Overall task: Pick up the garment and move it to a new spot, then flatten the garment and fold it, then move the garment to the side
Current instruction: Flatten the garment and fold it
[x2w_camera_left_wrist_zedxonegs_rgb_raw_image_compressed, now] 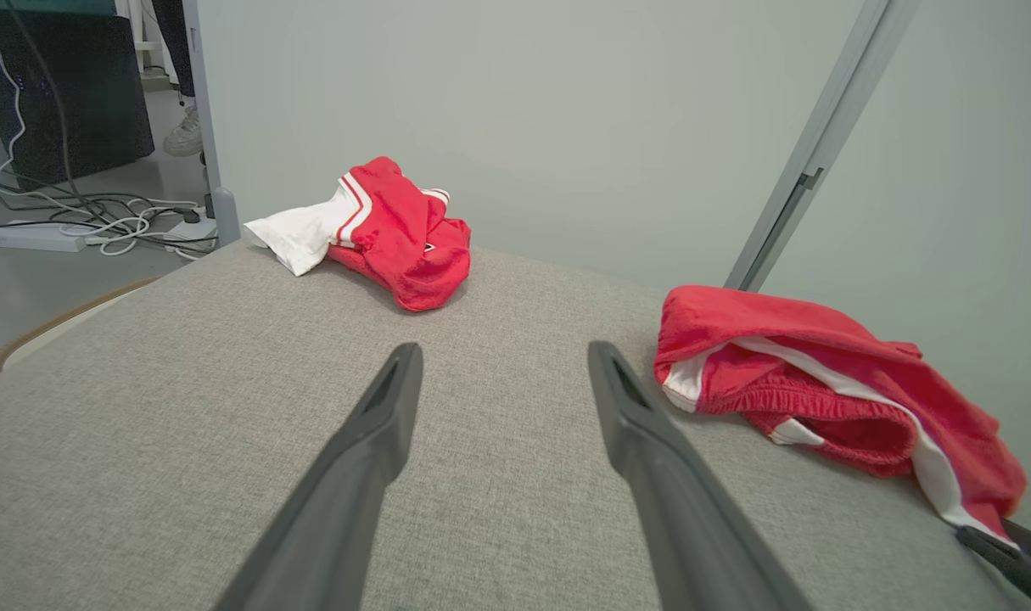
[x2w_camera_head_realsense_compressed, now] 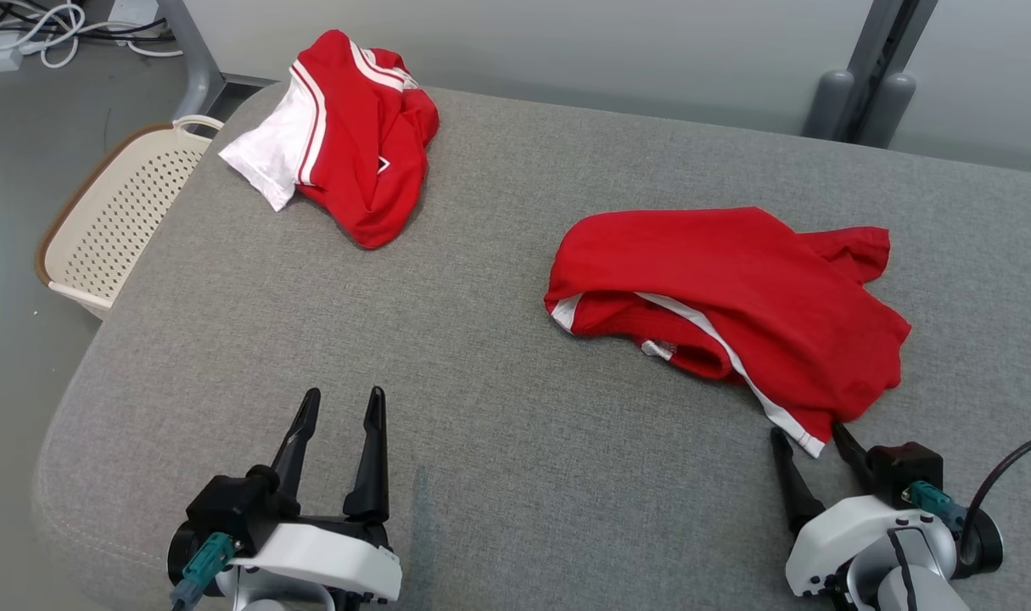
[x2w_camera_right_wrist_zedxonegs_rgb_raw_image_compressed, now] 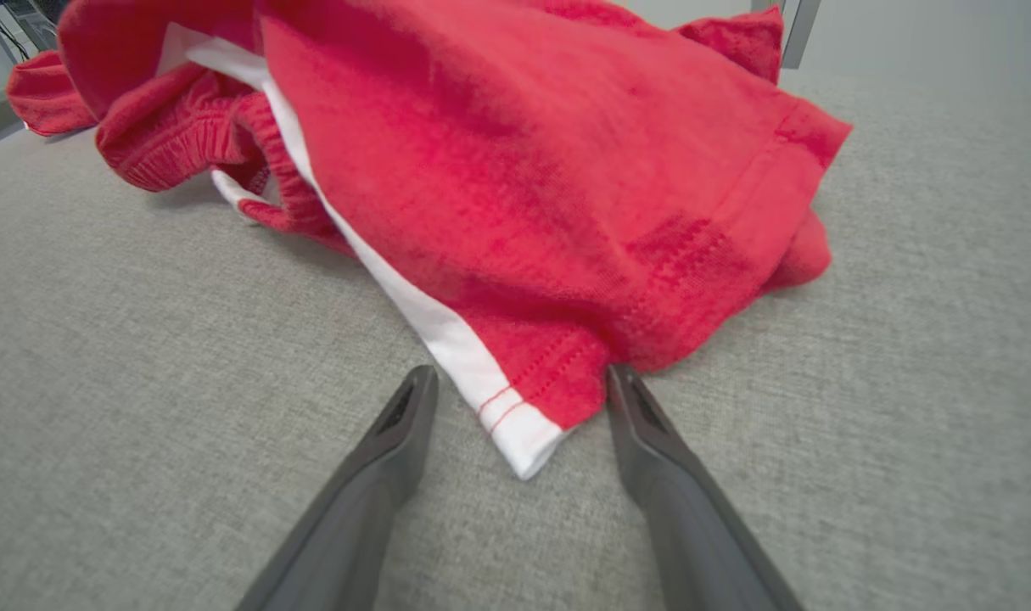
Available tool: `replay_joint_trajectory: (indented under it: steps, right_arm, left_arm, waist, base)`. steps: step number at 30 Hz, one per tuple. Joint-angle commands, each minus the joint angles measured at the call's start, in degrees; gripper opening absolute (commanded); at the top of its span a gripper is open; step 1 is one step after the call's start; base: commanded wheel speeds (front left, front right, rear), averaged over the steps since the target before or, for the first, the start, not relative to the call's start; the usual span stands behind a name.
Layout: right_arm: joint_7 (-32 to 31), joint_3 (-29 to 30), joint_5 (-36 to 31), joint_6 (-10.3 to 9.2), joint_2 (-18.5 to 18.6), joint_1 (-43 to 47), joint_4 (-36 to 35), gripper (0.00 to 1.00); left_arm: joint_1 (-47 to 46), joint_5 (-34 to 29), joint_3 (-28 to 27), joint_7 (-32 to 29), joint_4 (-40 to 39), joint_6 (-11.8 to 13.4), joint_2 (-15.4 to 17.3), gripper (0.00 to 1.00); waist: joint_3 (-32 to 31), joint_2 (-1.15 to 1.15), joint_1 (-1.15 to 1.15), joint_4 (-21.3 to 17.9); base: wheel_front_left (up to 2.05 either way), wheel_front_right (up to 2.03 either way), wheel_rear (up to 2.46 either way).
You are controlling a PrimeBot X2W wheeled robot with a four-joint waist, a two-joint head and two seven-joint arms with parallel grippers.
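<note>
A crumpled red garment (x2w_camera_head_realsense_compressed: pixel 736 288) (x2w_camera_left_wrist_zedxonegs_rgb_raw_image_compressed: pixel 820 373) (x2w_camera_right_wrist_zedxonegs_rgb_raw_image_compressed: pixel 523 170) with white side stripes lies on the right half of the grey padded table (x2w_camera_head_realsense_compressed: pixel 481 339). Its near corner, with a white hem, reaches between the spread fingers of my right gripper (x2w_camera_head_realsense_compressed: pixel 808 437) (x2w_camera_right_wrist_zedxonegs_rgb_raw_image_compressed: pixel 522 378), which is open and holds nothing. My left gripper (x2w_camera_head_realsense_compressed: pixel 343 395) (x2w_camera_left_wrist_zedxonegs_rgb_raw_image_compressed: pixel 500 352) is held above the table at the near left, open and empty, well away from the cloth. A second red and white garment (x2w_camera_head_realsense_compressed: pixel 345 131) (x2w_camera_left_wrist_zedxonegs_rgb_raw_image_compressed: pixel 379 229) lies bunched at the table's far left corner.
A cream perforated basket (x2w_camera_head_realsense_compressed: pixel 116 212) stands on the floor off the table's left edge. Cables and a power strip (x2w_camera_left_wrist_zedxonegs_rgb_raw_image_compressed: pixel 65 229) lie on the floor beyond. A grey wall and a metal post (x2w_camera_head_realsense_compressed: pixel 880 68) bound the far side.
</note>
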State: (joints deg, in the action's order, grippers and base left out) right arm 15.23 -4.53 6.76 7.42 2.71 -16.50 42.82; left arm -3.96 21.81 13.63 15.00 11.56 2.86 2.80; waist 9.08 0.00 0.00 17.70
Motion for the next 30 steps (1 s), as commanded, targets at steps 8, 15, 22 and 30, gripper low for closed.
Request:
replay_joint_trajectory:
  steps: [8,15,22,30]
  right_arm:
    - [-0.1,-0.7,1.0,0.13,0.4,-0.6,-4.3,0.0]
    - [-0.1,-3.3,5.8,0.13,0.3,-0.3,-17.0,0.0]
    - [-0.1,-11.4,8.8,0.13,0.4,0.5,-30.1,0.0]
    - [-0.1,-15.9,13.2,0.13,0.4,-0.9,-37.7,0.0]
  left_arm:
    - [-0.8,-0.4,-1.0,0.3,0.3,0.2,0.2,1.0]
    - [-0.5,-0.5,-1.2,0.3,0.8,-0.1,0.2,1.0]
    - [0.1,-0.3,-1.0,0.3,1.4,-0.2,0.2,1.0]
    - [0.6,-0.1,-1.2,0.3,1.6,-0.2,0.2,1.0]
  waist:
    - [-0.3,0.0,0.0,-2.1]
    - [-1.5,0.0,0.0,-5.1]
    - [-3.3,0.0,0.0,-6.8]
    - [-5.0,0.0,0.0,-7.6]
  base:
    - [0.0,0.0,0.0]
    - [0.0,0.0,0.0]
    - [0.0,0.0,0.0]
    - [0.0,0.0,0.0]
